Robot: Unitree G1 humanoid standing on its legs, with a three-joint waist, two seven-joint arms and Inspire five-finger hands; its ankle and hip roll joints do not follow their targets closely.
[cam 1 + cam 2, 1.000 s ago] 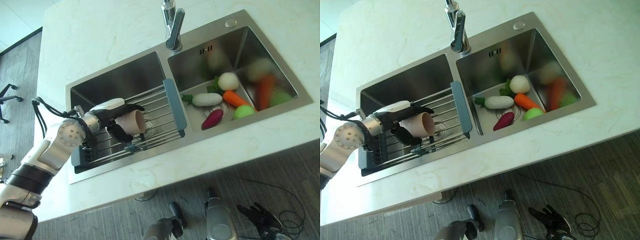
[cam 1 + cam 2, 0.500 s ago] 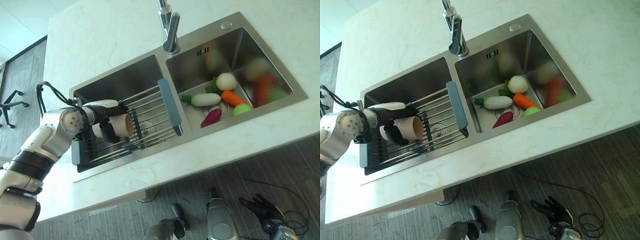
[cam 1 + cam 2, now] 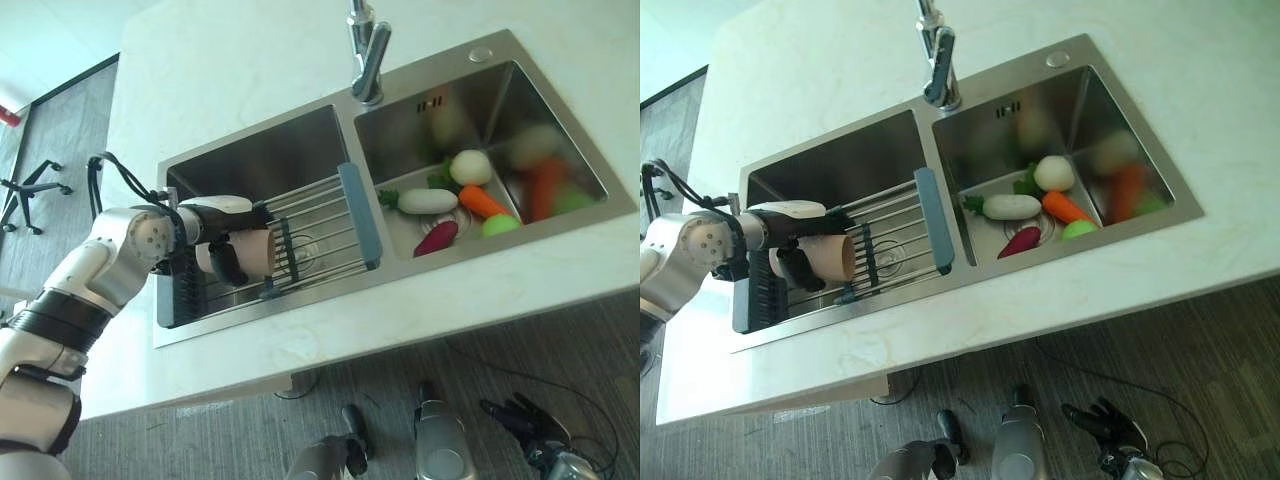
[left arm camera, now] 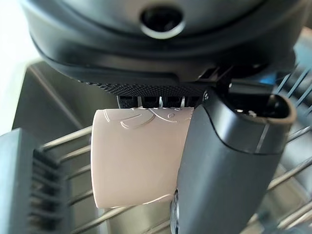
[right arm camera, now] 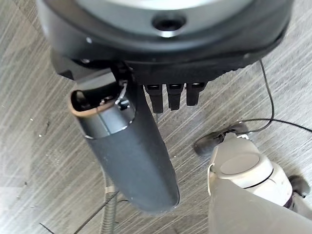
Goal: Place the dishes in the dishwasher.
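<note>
The sink [image 3: 330, 115] has two basins. A wire rack [image 3: 320, 225] spans the left basin, and over its left end the left hand [image 3: 228, 262] curls around a beige cup [image 3: 255, 253] — lifted, not yet placed. The right hand [image 3: 1102, 423] hangs low with relaxed fingers. No dishwasher is visible — most remains.

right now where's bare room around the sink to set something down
The counter behind the faucet is bare, as is the front strip along the sink's near edge. The left basin is crowded: the rack spans it and the left hand holds a cup there. Vegetables fill the right basin's floor.
</note>
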